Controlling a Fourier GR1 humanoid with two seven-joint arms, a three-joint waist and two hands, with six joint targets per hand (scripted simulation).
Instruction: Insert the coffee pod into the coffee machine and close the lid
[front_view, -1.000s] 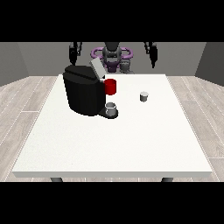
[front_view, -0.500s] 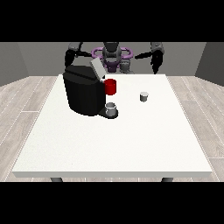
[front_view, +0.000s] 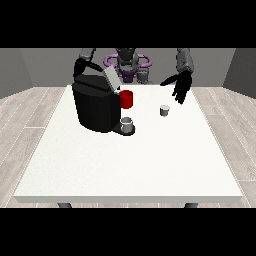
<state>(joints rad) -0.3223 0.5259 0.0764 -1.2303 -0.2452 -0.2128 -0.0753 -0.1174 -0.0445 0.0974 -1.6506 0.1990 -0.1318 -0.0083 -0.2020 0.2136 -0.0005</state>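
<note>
One coffee pod (front_view: 164, 110) below spread hand (front_view: 181, 86).

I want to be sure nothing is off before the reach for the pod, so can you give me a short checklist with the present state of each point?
1. Coffee pod stands upright on the table, apart from the machine: ok.
2. Robot hand at the view's right is open, holding nothing, above and behind the pod: ok.
3. Coffee machine lid is raised: ok.
4. Pod slot free: cannot tell.
5. Cup sits at the machine's base, clear of the pod: ok.
6. Robot hand at the view's left, behind the machine: fingers cannot tell.
</note>
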